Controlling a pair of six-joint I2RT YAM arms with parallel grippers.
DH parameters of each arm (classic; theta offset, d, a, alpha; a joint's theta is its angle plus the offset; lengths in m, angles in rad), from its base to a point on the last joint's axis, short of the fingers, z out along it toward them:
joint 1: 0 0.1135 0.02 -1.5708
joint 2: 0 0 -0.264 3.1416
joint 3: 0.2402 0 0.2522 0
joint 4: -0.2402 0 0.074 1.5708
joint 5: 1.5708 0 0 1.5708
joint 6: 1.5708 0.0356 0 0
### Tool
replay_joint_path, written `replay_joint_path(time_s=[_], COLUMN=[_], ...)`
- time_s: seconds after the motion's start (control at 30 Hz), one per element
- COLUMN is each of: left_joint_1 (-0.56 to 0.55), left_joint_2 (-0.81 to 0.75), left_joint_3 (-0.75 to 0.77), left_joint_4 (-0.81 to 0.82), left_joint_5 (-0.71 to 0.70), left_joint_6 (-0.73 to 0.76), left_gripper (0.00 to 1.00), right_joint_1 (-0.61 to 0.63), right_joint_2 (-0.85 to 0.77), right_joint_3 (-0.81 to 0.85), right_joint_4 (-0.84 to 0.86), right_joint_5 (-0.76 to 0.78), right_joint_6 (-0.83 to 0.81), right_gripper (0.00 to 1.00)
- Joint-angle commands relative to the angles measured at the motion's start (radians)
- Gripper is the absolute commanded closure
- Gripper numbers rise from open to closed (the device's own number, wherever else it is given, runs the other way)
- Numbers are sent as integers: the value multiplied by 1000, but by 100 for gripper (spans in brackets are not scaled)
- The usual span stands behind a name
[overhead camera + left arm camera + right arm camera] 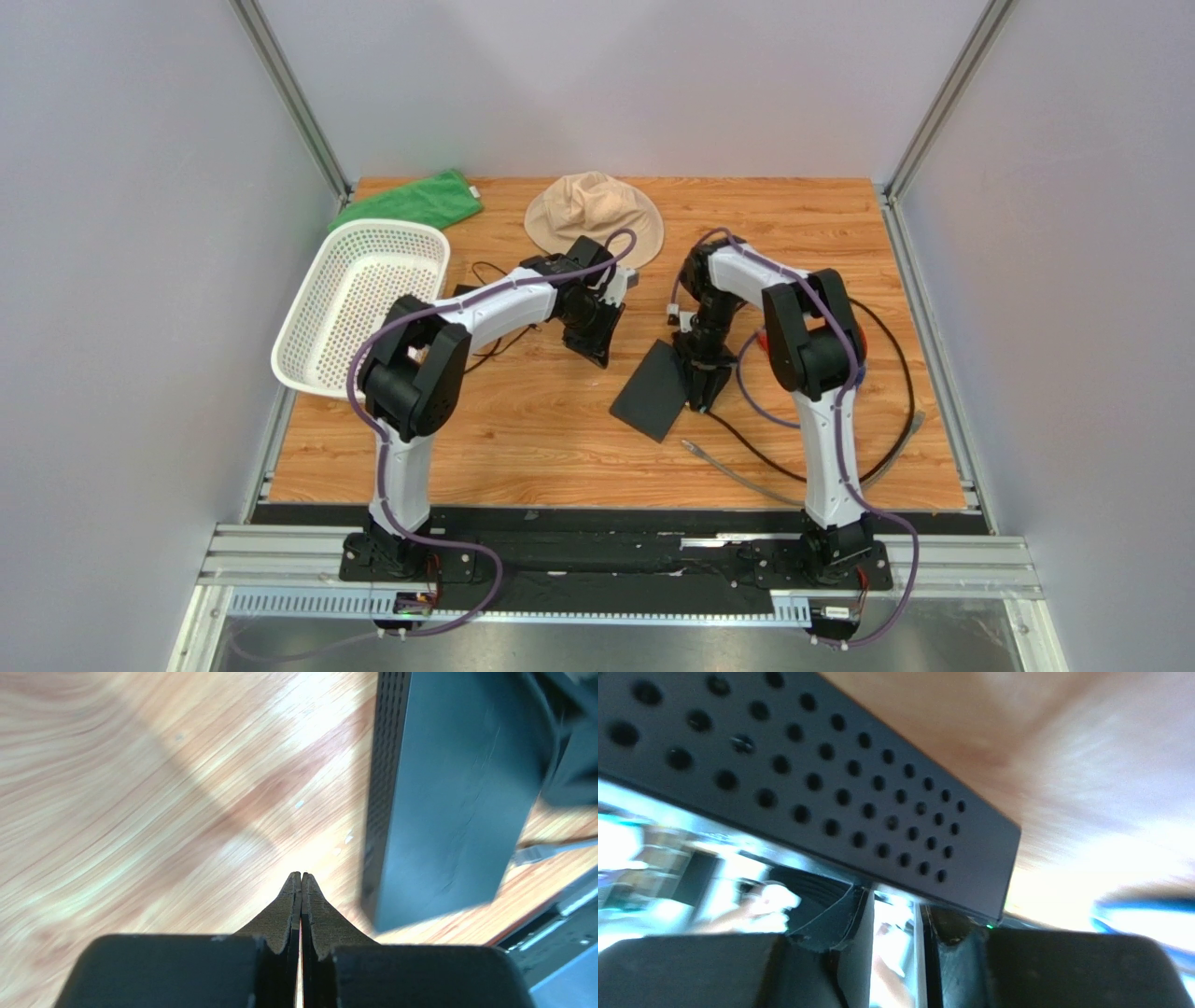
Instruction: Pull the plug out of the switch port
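Switch (648, 396) on a diagonal, long axis near-left to far-right.

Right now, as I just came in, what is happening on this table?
The right gripper is closed on one edge of the switch and appears to hold it tilted over the wooden table. The left gripper is shut, holds nothing, and hovers beside the switch. A grey cable lies loose on the table. Its plug end does not sit in a port.
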Motion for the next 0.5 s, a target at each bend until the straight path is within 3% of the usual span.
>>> replay_joint_path(time_s=[0.0, 0.1, 0.2, 0.27, 0.33, 0.47], left_joint_1=[-14, -22, -27, -30, -31, -34], left_joint_2=[-152, -192, -221, -232, -228, -202], left_joint_3=[-10, -24, -26, -26, -26, -12], left_joint_4=[-13, -7, -7, -2, 8, 27], left_joint_5=[-52, -51, -65, -58, -48, -95], left_joint_6=[77, 104, 149, 178, 192, 193], left_gripper=[100, 100, 100, 100, 100, 100], right_joint_1=[18, 44, 96, 123, 154, 168], right_joint_2=[214, 428, 539, 495, 373, 221], right_joint_3=[329, 787, 957, 846, 625, 446], right_joint_4=[-72, -199, -246, -140, 20, 122], right_joint_5=[578, 599, 626, 584, 557, 340], right_joint_6=[-154, -229, -288, -326, -360, -409], right_gripper=[100, 100, 100, 100, 100, 100])
